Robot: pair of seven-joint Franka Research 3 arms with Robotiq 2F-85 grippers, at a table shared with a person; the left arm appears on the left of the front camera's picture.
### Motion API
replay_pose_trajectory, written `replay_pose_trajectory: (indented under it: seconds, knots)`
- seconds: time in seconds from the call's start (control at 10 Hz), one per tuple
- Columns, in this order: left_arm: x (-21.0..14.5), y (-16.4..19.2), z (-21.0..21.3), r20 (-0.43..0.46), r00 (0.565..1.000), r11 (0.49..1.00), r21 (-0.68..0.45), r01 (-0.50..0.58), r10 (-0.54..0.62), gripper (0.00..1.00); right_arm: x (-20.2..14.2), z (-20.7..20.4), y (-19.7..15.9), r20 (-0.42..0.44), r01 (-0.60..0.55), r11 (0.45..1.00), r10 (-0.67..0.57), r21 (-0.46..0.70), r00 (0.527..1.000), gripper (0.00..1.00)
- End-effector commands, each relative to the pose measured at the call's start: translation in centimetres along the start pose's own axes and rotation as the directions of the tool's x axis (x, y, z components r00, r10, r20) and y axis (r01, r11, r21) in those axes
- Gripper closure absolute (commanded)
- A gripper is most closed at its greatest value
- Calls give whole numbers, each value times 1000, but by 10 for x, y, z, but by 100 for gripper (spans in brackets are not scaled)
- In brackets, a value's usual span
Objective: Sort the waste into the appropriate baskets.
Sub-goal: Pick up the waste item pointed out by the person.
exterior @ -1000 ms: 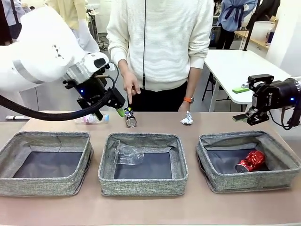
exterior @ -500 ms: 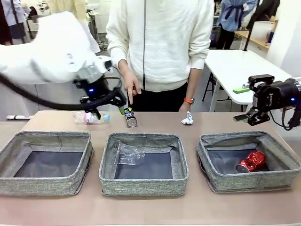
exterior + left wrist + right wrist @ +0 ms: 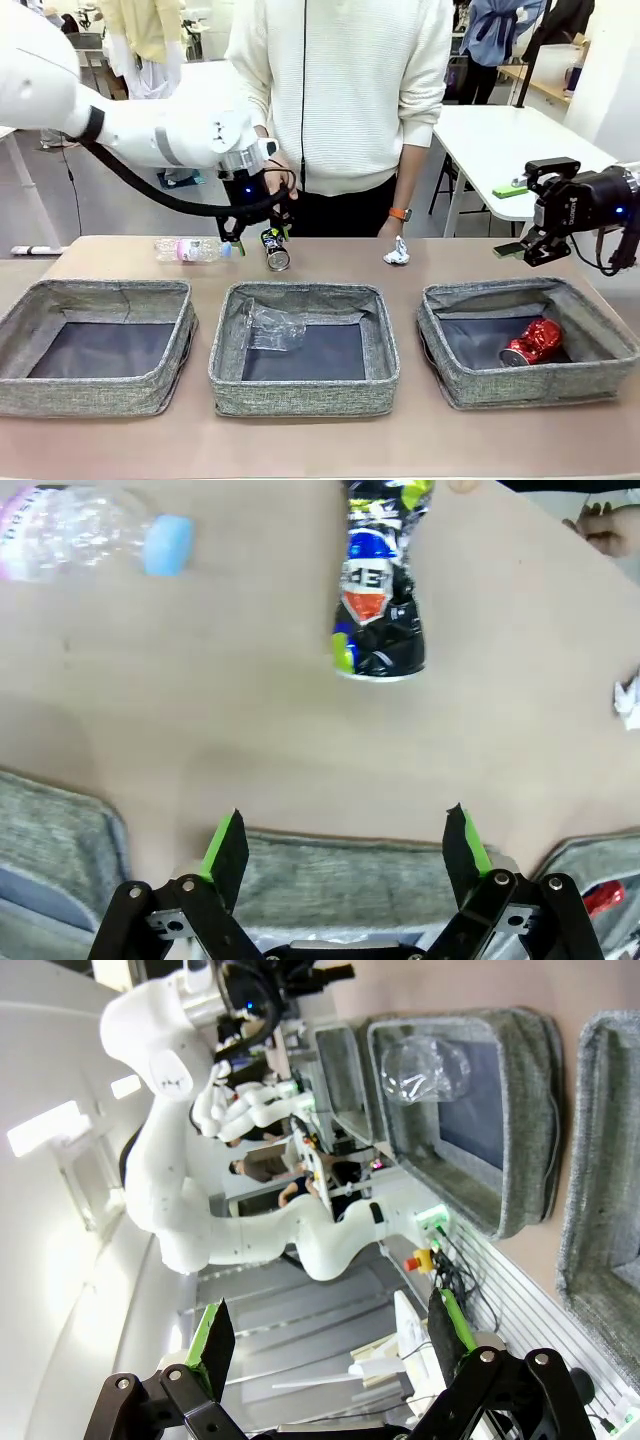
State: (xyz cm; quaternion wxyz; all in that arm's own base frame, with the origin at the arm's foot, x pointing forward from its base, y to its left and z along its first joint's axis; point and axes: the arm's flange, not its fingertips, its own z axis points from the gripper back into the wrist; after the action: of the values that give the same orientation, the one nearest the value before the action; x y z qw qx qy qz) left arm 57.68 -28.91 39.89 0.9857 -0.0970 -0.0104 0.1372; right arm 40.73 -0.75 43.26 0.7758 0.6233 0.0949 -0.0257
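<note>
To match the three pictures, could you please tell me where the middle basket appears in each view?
Front view: the middle basket sits at the centre, in the lower half.
Left wrist view: its far rim runs along the bottom, at the centre.
Right wrist view: it is at the upper right, holding clear plastic.
Shared landmark: the right basket beside it.

3 grey woven baskets (image 3: 300, 396), red can (image 3: 534, 342), pink-labelled blue-capped bottle (image 3: 193, 249)

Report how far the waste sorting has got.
Done: crushed red can in the right basket, crumpled clear plastic in the middle basket. In hand: the left jaws hover open by the dark printed can. Left: that can, the clear bottle and the white paper wad, on the table.
</note>
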Motion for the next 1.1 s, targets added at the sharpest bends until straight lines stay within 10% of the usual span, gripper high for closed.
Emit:
replay_pose_trajectory:
  seconds: [0.0, 1.0]
  knots:
    - [16, -22, -7, 26, 996, 996, 27, -80, 80, 0, -2, -2, 1, 3, -9, 1000, 9, -2, 1000, 0]
    - [64, -27, -81, 161, 977, 984, 86, -155, 140, 0, -2, -2, 1, 3, -9, 1000, 9, -2, 1000, 0]
